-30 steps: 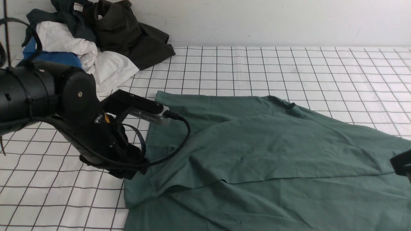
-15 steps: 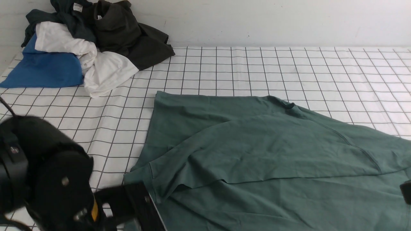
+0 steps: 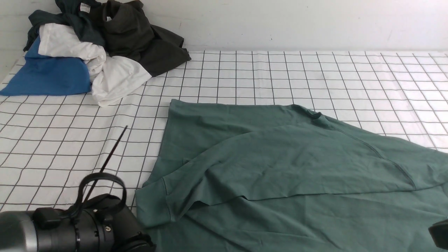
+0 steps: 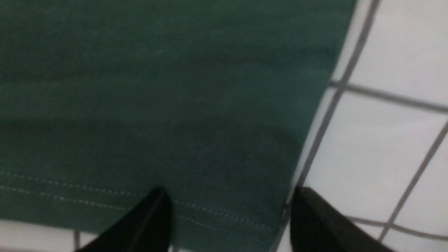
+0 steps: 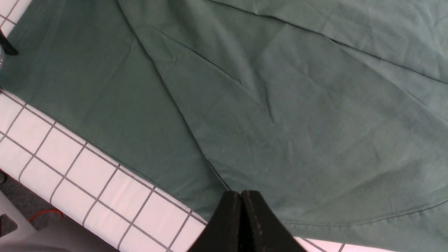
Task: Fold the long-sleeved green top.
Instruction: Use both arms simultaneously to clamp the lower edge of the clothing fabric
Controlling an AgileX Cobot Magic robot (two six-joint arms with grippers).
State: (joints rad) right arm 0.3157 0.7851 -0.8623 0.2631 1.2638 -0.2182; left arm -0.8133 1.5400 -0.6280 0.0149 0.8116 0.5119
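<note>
The top [image 3: 280,164] lies spread over the near right part of the surface [image 3: 280,77], reaching from about the middle to the right edge and the near edge. One sleeve is folded across the body, with its cuff [image 3: 154,206] pointing toward the near left corner. The fabric is mostly flat, with a few soft creases.

The left hand [image 4: 228,190] is spread wide and low over a stitched hem corner of the top. One fingertip [image 4: 154,210] is above the cloth and the other is at the cloth's side edge, over the bare grid. The left arm [image 3: 70,231] sits at the near left corner.

The right hand [image 5: 241,197] has its fingertips pressed together with no cloth seen between them. It hangs over the top's hem by the near edge.

A pile [image 3: 98,52] of blue, white and dark clothes lies in the far left corner, well apart from the top.
</note>
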